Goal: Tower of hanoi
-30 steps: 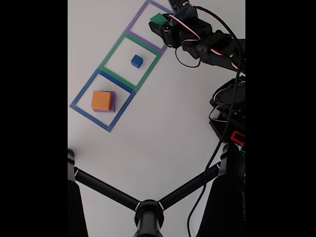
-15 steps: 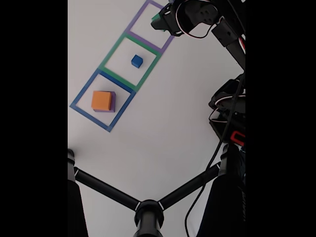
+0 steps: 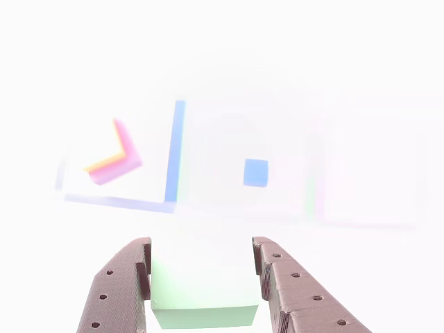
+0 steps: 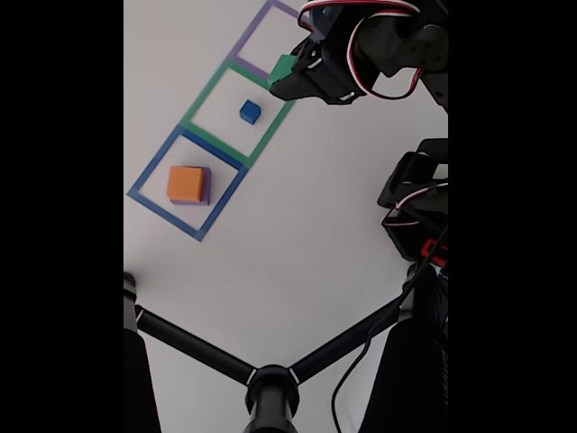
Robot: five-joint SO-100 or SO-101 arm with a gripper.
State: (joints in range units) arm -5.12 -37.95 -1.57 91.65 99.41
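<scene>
My gripper [image 3: 201, 284] [image 4: 281, 77] is shut on a green cube [image 3: 201, 295] [image 4: 283, 68] and holds it in the air over the border between the purple square [image 4: 257, 41] and the green square [image 4: 203, 99]. A small blue cube [image 3: 255, 173] [image 4: 250, 112] sits inside the green square. An orange cube [image 4: 185, 183] rests on a purple cube [image 4: 206, 188] in the blue square [image 4: 149, 176]; the washed-out other view shows that stack [image 3: 114, 163] at the left.
A black tripod [image 4: 270, 379] with spread legs takes up the bottom of the fixed view. The arm's base and cables [image 4: 415, 216] stand at the right. White tabletop [image 4: 297, 234] lies between the squares and the base.
The gripper has lifted the green cube out of the purple square and carried it down and left towards the green square.
</scene>
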